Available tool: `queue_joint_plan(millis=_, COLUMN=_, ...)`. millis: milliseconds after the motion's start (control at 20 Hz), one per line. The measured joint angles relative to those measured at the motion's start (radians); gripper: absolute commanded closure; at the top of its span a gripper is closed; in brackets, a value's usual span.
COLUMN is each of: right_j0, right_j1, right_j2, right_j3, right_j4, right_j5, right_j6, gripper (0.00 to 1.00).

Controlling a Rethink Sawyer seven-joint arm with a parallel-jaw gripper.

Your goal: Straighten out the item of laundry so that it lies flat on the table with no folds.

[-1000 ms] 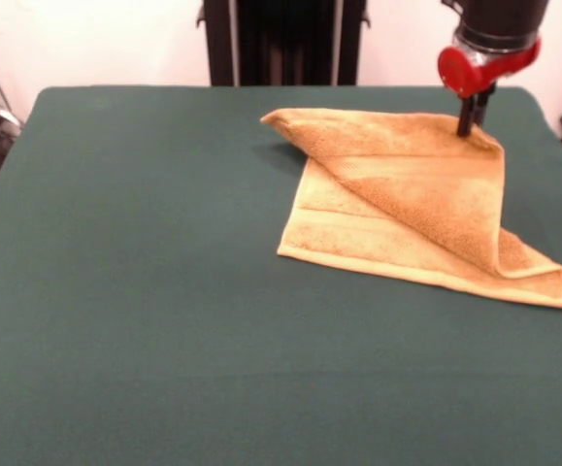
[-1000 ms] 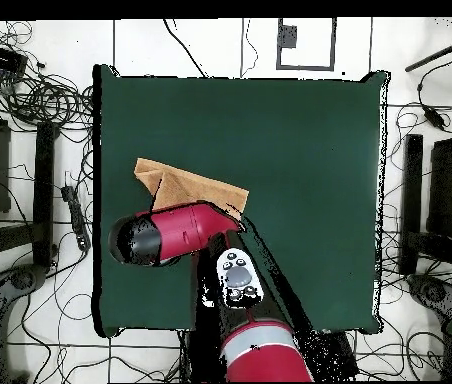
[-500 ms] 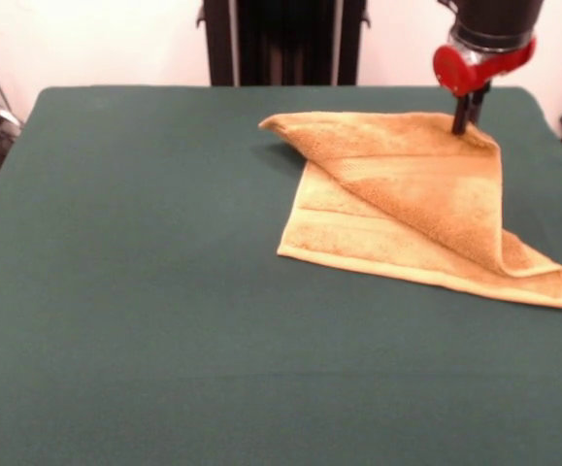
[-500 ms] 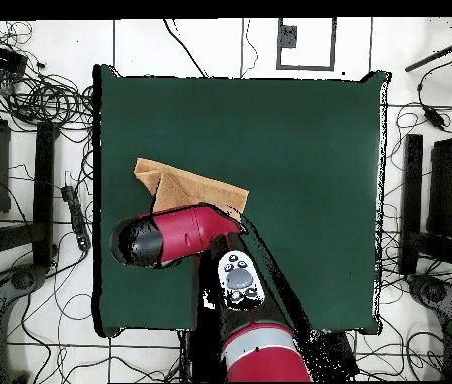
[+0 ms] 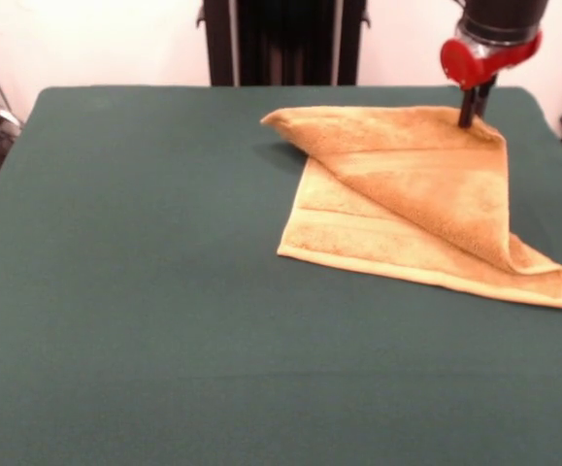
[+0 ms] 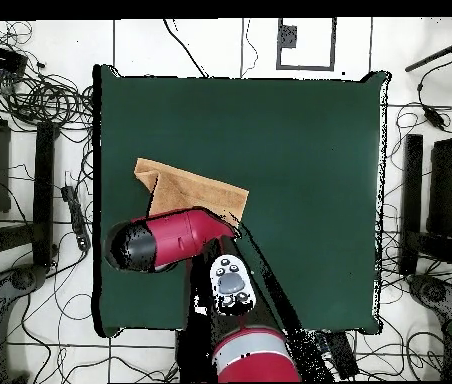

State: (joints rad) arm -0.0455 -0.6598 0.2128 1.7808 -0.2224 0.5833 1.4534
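Note:
The item of laundry (image 5: 407, 194), a golden-orange towel, lies on the far right part of the green table (image 5: 145, 272). One half is folded diagonally over the other, with a raised fold peak at its far left. My gripper (image 5: 468, 118) comes down at the towel's far right corner, its dark fingers close together and pinched on the cloth there. In the overhead view the towel (image 6: 185, 188) shows partly beside the red arm (image 6: 165, 240), which hides the gripper and the rest of the cloth.
The table's right edge (image 5: 552, 126) runs close to the towel and gripper. A black pedestal (image 5: 281, 39) stands behind the far edge. Cables (image 6: 30, 90) and stands lie on the floor around the table (image 6: 300, 180).
The gripper has shifted slightly back and to the right with the towel corner, drawing the far edge of the fold a little toward the table's far side.

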Motion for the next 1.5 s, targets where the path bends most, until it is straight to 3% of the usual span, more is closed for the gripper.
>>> queue_joint_plan(millis=700, right_j0=0.058, right_j1=-0.011, right_j2=-0.029, right_j3=0.005, right_j4=0.040, right_j5=-0.002, right_j6=0.000, gripper=1.00)
queue_joint_plan(millis=1500, right_j0=0.065, right_j1=-0.011, right_j2=-0.032, right_j3=0.020, right_j4=0.059, right_j5=-0.035, right_j6=0.000, gripper=1.00)
